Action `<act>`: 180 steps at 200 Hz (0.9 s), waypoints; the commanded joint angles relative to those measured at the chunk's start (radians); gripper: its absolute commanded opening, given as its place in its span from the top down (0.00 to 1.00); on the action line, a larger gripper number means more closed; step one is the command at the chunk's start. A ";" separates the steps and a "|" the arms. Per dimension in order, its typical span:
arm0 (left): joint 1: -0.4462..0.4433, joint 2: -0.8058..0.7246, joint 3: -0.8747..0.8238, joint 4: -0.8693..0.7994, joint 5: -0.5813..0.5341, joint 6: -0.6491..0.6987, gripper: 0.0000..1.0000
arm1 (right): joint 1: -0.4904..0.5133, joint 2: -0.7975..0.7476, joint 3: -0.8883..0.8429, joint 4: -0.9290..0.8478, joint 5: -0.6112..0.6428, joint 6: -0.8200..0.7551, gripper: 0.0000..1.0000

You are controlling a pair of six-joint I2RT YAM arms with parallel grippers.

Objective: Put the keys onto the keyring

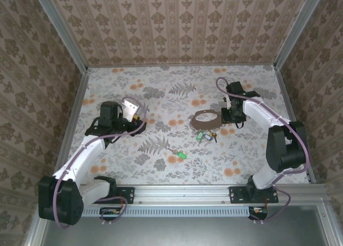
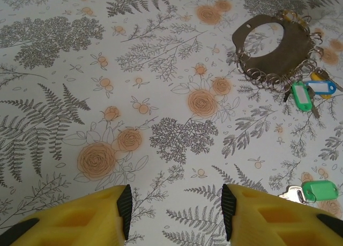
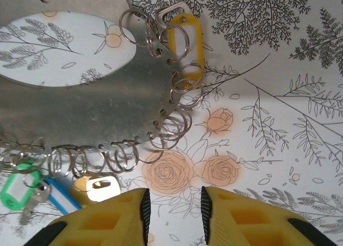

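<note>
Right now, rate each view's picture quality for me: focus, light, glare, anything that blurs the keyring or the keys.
Right wrist: sheen washes the keyring pale grey; the right pincer is blurred up close. Left wrist: table print and keyring crisp, evenly lit; the left pincer is soft. Top external: flat even light, faint shadows, but the loose green key is a tiny smudge.

A robot test cell, lab-style rather than a lived-in room: a worktop (image 1: 161, 165) covered in floral print, boxed on three sides by wallpaper-patterned walls (image 1: 182, 26) set in bare aluminium posts (image 1: 60, 29), with a left arm (image 1: 88, 149) and a right arm (image 1: 257, 113) bolted to an aluminium rail (image 1: 182, 192) along its near edge
</note>
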State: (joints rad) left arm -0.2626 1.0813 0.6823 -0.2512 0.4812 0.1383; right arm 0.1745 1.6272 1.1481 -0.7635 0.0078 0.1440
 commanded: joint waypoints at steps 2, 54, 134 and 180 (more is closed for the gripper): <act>-0.003 -0.008 0.002 0.026 -0.029 0.001 0.50 | 0.019 0.033 -0.006 0.033 0.047 -0.160 0.65; -0.017 -0.007 -0.003 0.024 -0.031 -0.005 0.50 | 0.059 0.023 -0.164 0.269 0.112 -0.667 0.67; -0.065 -0.015 -0.008 0.036 -0.039 -0.023 0.50 | -0.093 -0.159 -0.403 0.505 -0.334 -1.481 0.70; -0.070 -0.036 -0.004 0.007 -0.042 -0.014 0.50 | -0.096 -0.127 -0.424 0.526 -0.294 -1.595 0.73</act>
State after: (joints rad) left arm -0.3260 1.0779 0.6807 -0.2367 0.4404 0.1303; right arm 0.0795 1.4822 0.7258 -0.2348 -0.2520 -1.2915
